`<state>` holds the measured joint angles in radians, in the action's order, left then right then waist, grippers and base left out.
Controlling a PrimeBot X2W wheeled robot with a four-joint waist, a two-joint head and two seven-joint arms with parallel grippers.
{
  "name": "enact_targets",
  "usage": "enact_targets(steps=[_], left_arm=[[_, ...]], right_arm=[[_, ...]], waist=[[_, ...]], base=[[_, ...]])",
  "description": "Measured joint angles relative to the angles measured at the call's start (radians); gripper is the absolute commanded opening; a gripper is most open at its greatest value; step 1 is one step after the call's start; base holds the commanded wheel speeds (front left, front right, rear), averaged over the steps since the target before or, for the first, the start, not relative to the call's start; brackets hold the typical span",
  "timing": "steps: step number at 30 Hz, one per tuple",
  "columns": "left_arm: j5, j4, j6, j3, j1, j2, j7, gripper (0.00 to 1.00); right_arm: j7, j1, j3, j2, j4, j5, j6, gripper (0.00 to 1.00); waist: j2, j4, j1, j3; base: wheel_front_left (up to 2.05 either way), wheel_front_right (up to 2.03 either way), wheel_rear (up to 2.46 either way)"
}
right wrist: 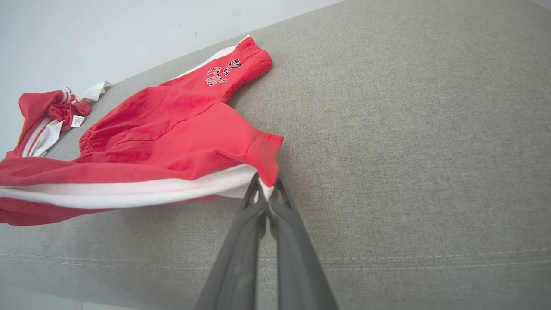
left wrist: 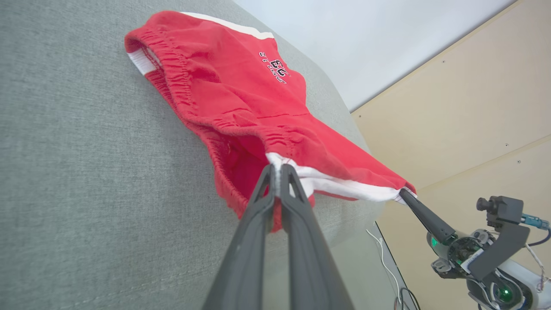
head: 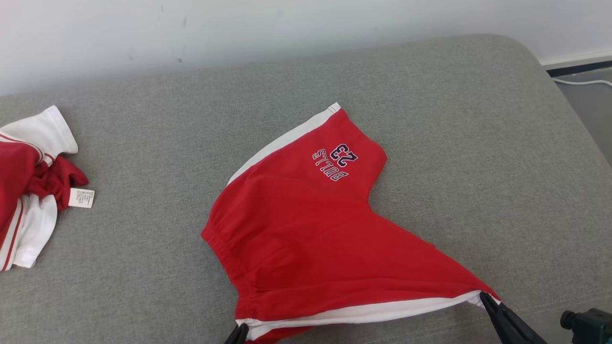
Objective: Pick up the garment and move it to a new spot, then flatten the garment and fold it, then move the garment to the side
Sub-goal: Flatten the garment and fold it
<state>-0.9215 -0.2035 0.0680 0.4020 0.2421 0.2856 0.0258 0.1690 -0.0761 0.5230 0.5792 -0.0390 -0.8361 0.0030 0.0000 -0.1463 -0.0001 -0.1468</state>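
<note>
The garment (head: 311,229) is a pair of red shorts with white side stripes and a "BULLS 23" print, spread on the grey cushion. Its near edge is lifted and stretched between my two grippers. My left gripper (head: 240,329) is shut on the white-striped waistband corner (left wrist: 279,165) at the bottom of the head view. My right gripper (head: 484,297) is shut on the leg hem corner (right wrist: 267,183) at the lower right. The far leg with the print (head: 337,160) lies flat on the cushion.
A second red and white garment (head: 28,186) with a label lies crumpled at the left edge of the grey cushion (head: 430,119). A white wall runs behind it. The cushion's right edge drops to a floor with a cable (head: 583,82).
</note>
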Motion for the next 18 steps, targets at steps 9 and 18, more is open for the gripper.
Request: enact_targets(steps=[9,18], left_arm=[[0.001,-0.025,-0.031,0.021,-0.015,-0.003,-0.042,0.0],[0.013,0.007,-0.084,0.011,-0.185,-0.053,-0.079,0.0]], right_arm=[[-0.024,0.01,-0.004,0.026,-0.037,0.0,-0.006,0.0],[-0.115,0.191,-0.012,0.036,-0.001,-0.022,0.037,0.0]], waist=[[0.0,0.011,0.0,-0.006],[0.0,0.042,0.0002,-0.033]], base=[[0.0,0.0,0.0],[0.0,0.0,0.0]])
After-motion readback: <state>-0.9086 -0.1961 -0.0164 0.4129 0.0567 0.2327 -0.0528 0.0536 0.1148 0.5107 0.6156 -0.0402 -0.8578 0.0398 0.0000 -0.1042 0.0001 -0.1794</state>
